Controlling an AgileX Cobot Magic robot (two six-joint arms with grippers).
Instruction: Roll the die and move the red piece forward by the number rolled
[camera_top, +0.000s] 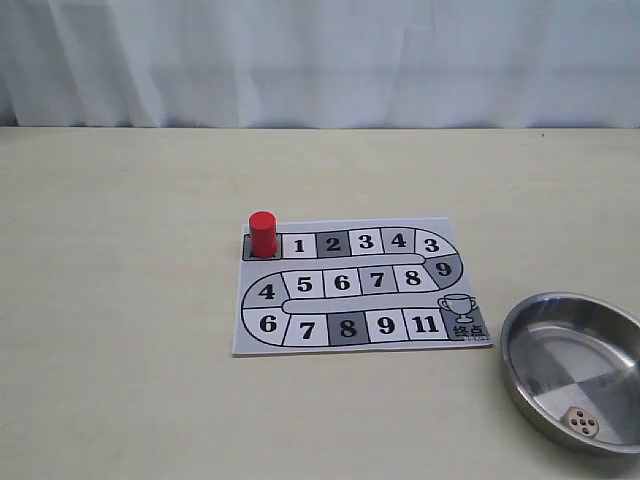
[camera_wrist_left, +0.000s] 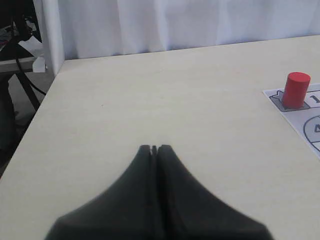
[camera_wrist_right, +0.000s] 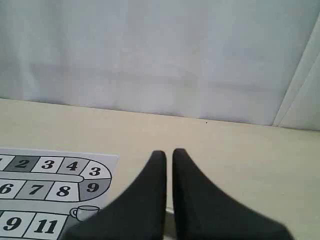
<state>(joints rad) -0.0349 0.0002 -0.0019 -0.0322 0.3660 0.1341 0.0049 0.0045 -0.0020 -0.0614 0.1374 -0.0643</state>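
Observation:
The red piece (camera_top: 263, 234) stands upright on the grey start square at the top left corner of the paper board (camera_top: 350, 290), just left of square 1. It also shows in the left wrist view as a red cylinder (camera_wrist_left: 296, 90) far off to one side of my left gripper (camera_wrist_left: 154, 148), whose black fingers are pressed together over bare table. The die (camera_top: 580, 423) lies inside the metal bowl (camera_top: 520, 370), five pips up. My right gripper (camera_wrist_right: 169, 152) hovers beside the board's 3 and 9 squares, fingers almost touching, holding nothing. Neither gripper appears in the exterior view.
The numbered board (camera_wrist_right: 45, 190) has a winding track ending at a trophy square (camera_top: 462, 318). The steel bowl sits at the front right table corner, partly cut off by the frame. A white curtain (camera_top: 320, 60) backs the table. The table's edge (camera_wrist_left: 50, 85) shows in the left wrist view.

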